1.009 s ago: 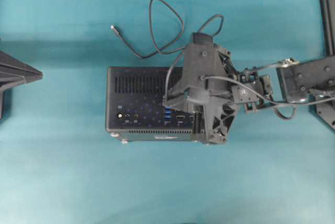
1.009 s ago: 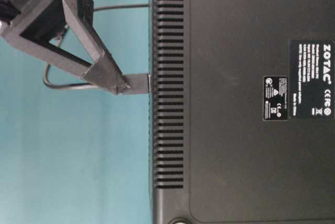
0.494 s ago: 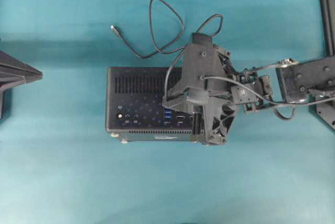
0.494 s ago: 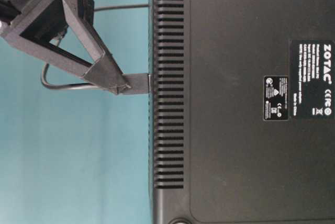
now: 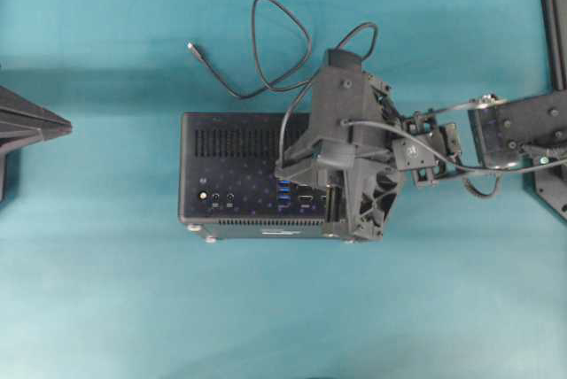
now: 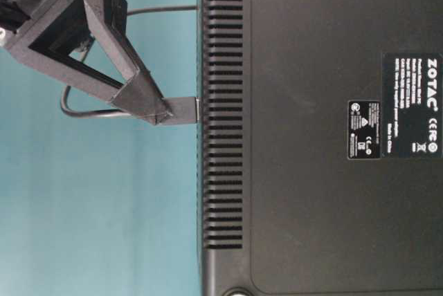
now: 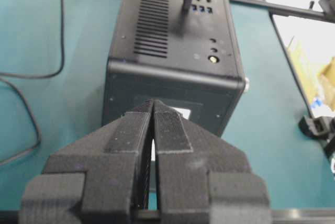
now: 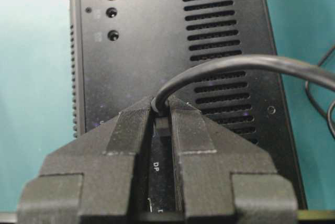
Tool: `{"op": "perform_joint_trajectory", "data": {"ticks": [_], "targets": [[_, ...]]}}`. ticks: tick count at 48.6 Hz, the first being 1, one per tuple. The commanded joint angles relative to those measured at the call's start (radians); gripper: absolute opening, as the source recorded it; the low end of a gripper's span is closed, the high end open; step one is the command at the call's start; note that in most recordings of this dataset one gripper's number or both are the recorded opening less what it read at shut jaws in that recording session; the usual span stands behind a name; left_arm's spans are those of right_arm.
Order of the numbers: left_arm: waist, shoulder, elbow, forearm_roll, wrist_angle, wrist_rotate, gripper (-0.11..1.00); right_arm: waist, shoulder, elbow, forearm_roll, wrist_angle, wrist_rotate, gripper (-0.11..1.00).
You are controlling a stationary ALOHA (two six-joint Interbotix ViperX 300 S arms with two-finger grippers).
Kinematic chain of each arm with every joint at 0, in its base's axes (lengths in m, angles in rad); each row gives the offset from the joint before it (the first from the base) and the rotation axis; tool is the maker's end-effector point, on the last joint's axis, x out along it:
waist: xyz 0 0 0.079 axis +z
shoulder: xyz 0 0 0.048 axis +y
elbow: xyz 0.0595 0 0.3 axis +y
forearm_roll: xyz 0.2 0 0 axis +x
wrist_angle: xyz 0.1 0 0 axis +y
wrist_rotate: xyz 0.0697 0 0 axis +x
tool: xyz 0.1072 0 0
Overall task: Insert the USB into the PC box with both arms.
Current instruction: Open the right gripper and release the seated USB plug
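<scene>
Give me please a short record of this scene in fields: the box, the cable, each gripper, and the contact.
box: black rectangular PC box with vent slots, ports facing up
cable: thin dark grey USB cable, looping on the teal table
plug: dark rectangular plug, touching the box
right gripper: shut on the plug
left gripper: shut, empty, apart from the box
free end: silver-tipped plug on the table
</scene>
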Motion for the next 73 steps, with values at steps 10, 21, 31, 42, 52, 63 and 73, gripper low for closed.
{"op": "perform_joint_trajectory", "data": {"ticks": [10, 21, 31, 42, 52, 63, 73], "targets": [[0.002, 0.002, -0.011, 0.002, -0.006, -0.002, 0.0, 0.054, -0.003, 0.003, 0.012, -0.032, 0.003, 0.08], [0.002, 0.002, -0.011, 0.002, -0.005, -0.002, 0.0, 0.06, -0.003, 0.003, 0.011, -0.034, 0.005, 0.08], [0.002, 0.002, -0.011, 0.002, -0.006, -0.002, 0.0, 0.028, -0.006, 0.003, 0.011, -0.025, 0.005, 0.08], [0.0, 0.0, -0.008, 0.003, -0.005, -0.002, 0.0, 0.023, -0.018, 0.003, 0.011, -0.029, 0.005, 0.12], [0.002, -0.003, -0.011, 0.002, -0.006, -0.003, 0.0, 0.023, -0.034, 0.003, 0.011, -0.025, 0.005, 0.29], [0.002, -0.002, -0.018, 0.002, -0.006, -0.002, 0.0, 0.021, -0.058, 0.003, 0.009, -0.025, 0.006, 0.55], [0.002, -0.003, 0.002, 0.002, -0.006, -0.005, 0.0, 0.023, -0.104, 0.012, 0.003, -0.025, 0.005, 0.59]]}}
